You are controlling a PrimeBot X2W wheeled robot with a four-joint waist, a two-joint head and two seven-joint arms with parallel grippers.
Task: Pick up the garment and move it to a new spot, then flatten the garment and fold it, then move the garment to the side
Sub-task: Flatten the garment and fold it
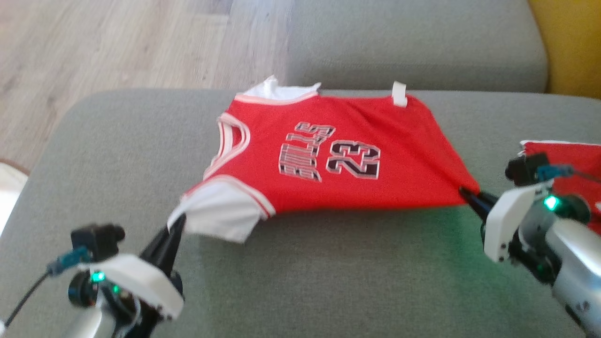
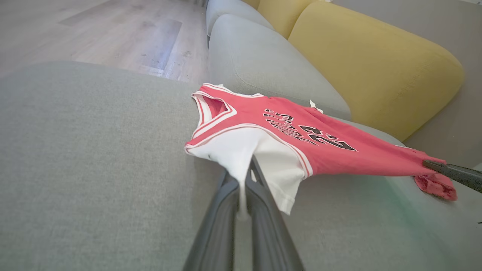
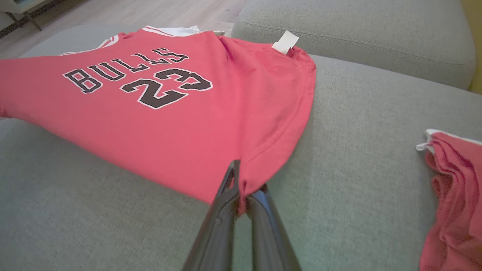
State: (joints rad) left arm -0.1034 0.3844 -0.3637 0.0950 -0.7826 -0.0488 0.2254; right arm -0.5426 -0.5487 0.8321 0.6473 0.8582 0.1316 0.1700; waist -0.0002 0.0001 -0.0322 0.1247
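Note:
The garment (image 1: 338, 164) is a red jersey with white sleeves, lettered "BULLS 23", stretched across the grey cushion (image 1: 117, 155). Its near edge hangs lifted between my two grippers while the far edge rests on the cushion. My left gripper (image 1: 177, 223) is shut on the white sleeve (image 2: 241, 158). My right gripper (image 1: 466, 192) is shut on the red hem corner (image 3: 243, 186). In the left wrist view the garment (image 2: 301, 139) runs rightward to the other arm's dark fingers (image 2: 448, 171). The right wrist view shows the garment (image 3: 150, 105) lettering side up, with a white label (image 3: 285, 41) at its far edge.
A second red piece of clothing (image 1: 573, 164) lies on the cushion at the right, also seen as red cloth (image 3: 455, 203) near my right gripper. Another grey cushion (image 1: 413, 42) lies beyond, yellow cushions (image 2: 369, 64) to the far right, and wooden floor (image 1: 117, 42) to the left.

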